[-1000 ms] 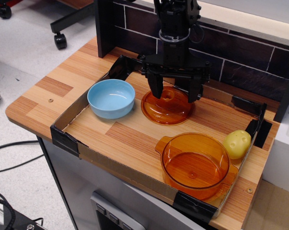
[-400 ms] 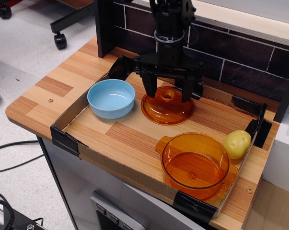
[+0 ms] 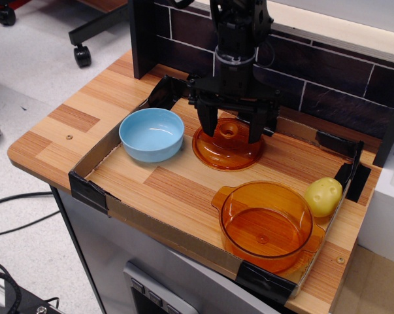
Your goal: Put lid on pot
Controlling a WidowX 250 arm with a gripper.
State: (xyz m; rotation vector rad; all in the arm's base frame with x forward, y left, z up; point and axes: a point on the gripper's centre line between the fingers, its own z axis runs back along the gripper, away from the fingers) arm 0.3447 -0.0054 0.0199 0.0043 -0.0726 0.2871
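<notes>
The amber-orange lid [image 3: 227, 148] lies flat on the wooden tray floor at the back centre, its small knob [image 3: 229, 130] pointing up. My black gripper [image 3: 232, 129] hangs straight down over it, open, with one finger on each side of the knob and low over the lid's dome. The amber-orange pot [image 3: 267, 224] stands open and empty at the front right of the tray, apart from the lid.
A light blue bowl [image 3: 151, 134] sits left of the lid. A yellow potato-shaped toy [image 3: 323, 195] rests by the pot's right rim. Low cardboard walls [image 3: 166, 229] with black tape corners ring the tray. A dark brick-pattern back wall [image 3: 327, 85] stands behind.
My fingers have narrowed only slightly around the knob and still stand wide apart. The lid, pot and bowl have not moved.
</notes>
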